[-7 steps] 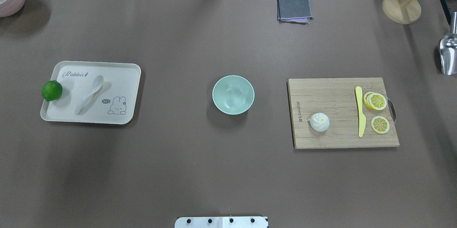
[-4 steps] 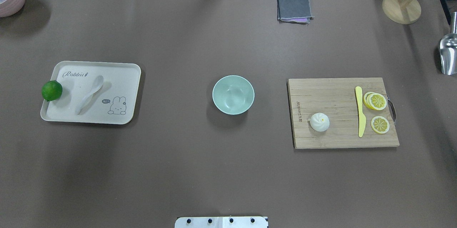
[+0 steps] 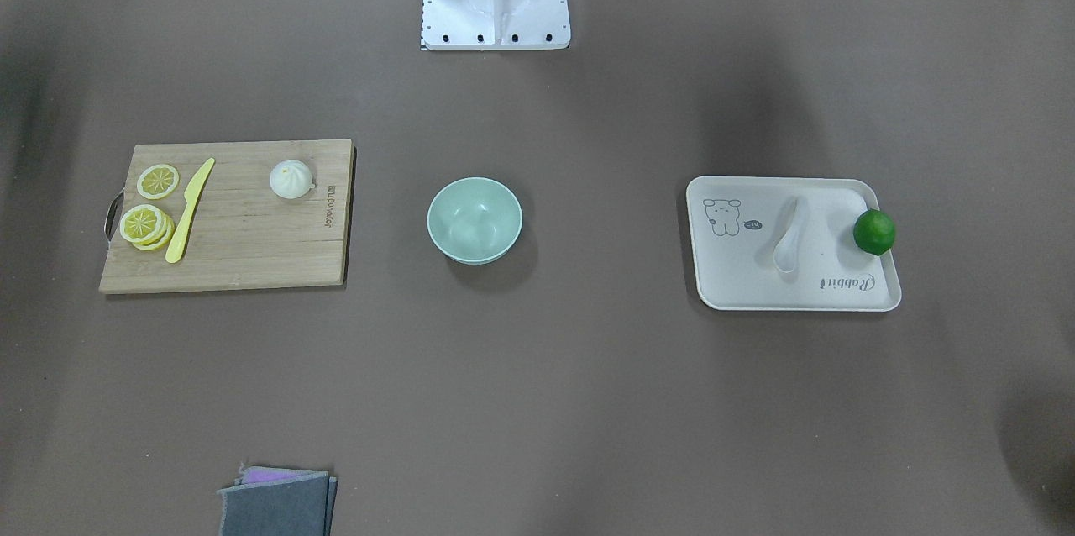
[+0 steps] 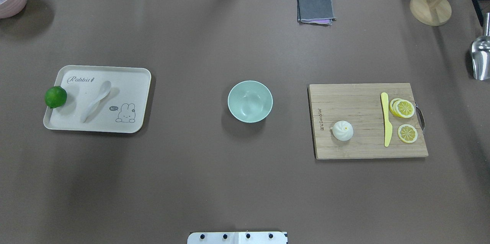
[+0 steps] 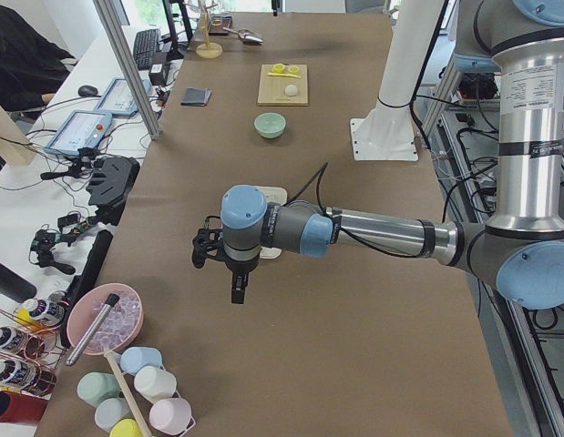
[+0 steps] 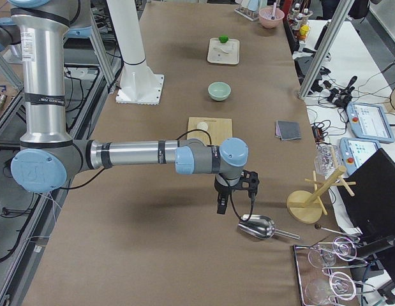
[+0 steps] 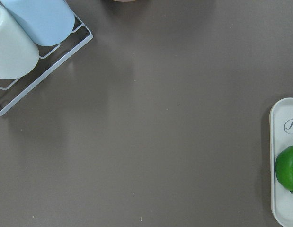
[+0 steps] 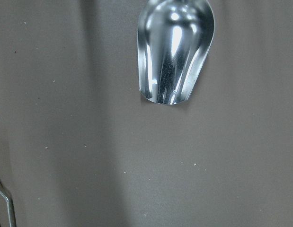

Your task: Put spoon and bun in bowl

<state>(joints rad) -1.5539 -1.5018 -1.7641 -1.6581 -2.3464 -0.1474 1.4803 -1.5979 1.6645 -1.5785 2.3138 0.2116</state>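
Overhead exterior view shows nothing moved in the last second: spoon on the tray, bun on the cutting board, bowl empty between them on the bench. No transfer has begun. Whether the left claw and right claw stand wide or narrow cannot be told.

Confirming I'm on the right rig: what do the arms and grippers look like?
The left arm and right arm are silver tubes with light-blue joint caps. The left gripper and right gripper are black, each with a thin black cable at the wrist.
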